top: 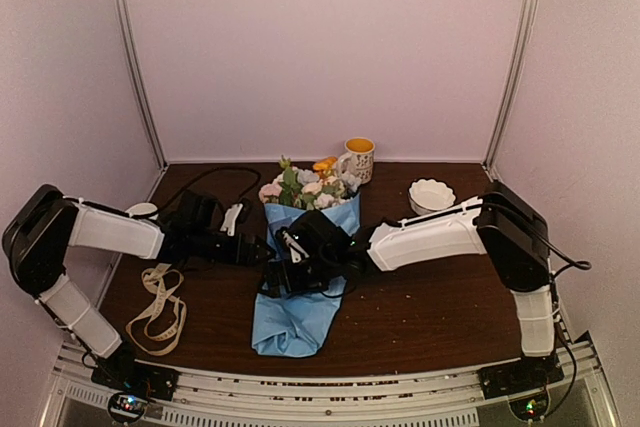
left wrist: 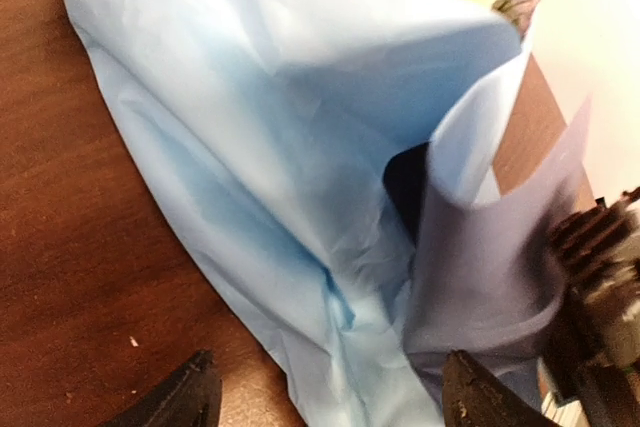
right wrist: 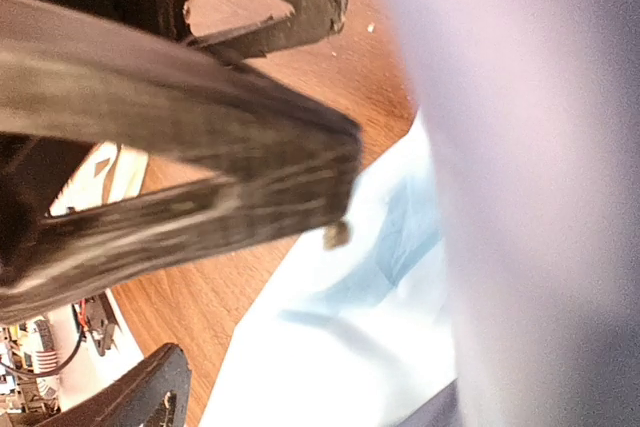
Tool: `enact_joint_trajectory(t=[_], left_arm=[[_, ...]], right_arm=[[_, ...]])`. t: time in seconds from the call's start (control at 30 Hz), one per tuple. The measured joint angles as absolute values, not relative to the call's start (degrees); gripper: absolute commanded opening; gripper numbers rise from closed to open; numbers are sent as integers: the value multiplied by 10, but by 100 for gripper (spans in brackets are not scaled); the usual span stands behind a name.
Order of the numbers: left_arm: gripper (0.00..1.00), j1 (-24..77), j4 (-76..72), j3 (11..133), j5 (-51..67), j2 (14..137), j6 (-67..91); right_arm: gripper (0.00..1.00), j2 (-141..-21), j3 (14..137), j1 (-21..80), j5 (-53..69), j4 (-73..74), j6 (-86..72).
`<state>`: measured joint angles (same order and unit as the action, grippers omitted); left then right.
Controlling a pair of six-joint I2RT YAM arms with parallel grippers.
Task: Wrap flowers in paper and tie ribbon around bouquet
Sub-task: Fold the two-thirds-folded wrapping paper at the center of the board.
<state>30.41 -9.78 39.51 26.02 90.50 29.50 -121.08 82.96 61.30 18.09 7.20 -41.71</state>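
Writing: the ribbon (top: 160,312) lies in loose loops on the table (top: 430,297), left of the wrapped bundle and near the left arm. Any print on it is too small to read. The mug (top: 358,158) at the back carries a dark pattern that is not legible.
Bouquet: the bouquet (top: 300,287) lies along the middle of the table, with the flowers (top: 305,185) toward the back wall just beside the mug and the narrow end toward the arm bases.
Paper: the paper (left wrist: 260,147) is light blue outside. One flap stands up and shows its darker navy side.
Left pincer: the left gripper (left wrist: 330,372) has its fingers spread wide, low over the paper's left edge, with nothing pinched.
Right pincer: the right gripper (top: 280,277) sits over the bundle's middle. One finger shows far out at the lower left of its own view and the other is hidden by blurred paper. The jaws look spread, with nothing clamped.
Top view only: ribbon, mug, a white bowl (top: 431,195), and both arms meeting over the bundle.
Left wrist only: the navy underside, the creases, and the right gripper's dark fingertip beside the flap.
Right wrist only: the left gripper's fingers close up, crossing above bare wood and pale blue paper.
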Motion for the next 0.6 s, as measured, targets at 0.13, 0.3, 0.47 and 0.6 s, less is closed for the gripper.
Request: enact_joint_trajectory(t=[0.13,0.3,0.47,0.6], left_arm=[[95,304,-115,387,273,868,306],[97,304,-128,392,284,835,303],[83,304,-144,408,308,865,305],[82,304,-170,421,332,894,308]], right_arm=[[100,-1202,805,613,187,32,-417],[100,-1188,787,618,185,10,-402],[100,-1185,783,617,176,14,-405],[100,-1185,782,613,172,21,-416]])
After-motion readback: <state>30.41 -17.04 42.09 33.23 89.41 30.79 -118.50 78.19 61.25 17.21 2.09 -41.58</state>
